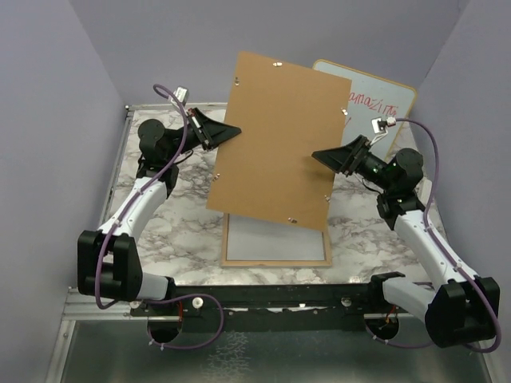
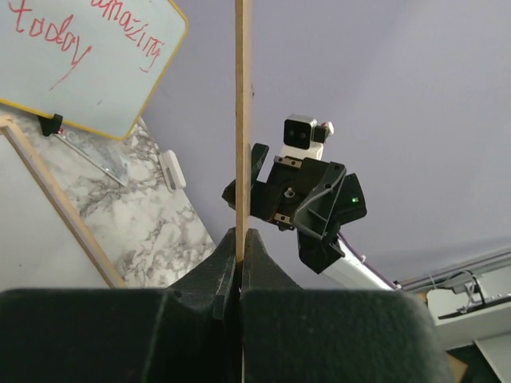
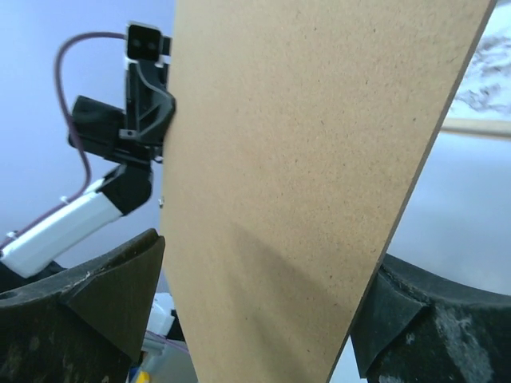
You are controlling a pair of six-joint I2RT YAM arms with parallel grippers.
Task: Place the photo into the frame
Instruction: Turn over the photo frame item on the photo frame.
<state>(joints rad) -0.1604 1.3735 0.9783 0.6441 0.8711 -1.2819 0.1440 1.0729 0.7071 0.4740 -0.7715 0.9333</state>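
Brown backing board (image 1: pixel 275 140), pinched by the left jaws alone while the right jaws gape wide around it, could swing onto the frame (image 1: pixel 275 262).

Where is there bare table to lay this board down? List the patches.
Free: marble between the left arm and the frame; another strip between frame and right arm. Crowded: centre, under the raised backing board; far right, by the whiteboard.
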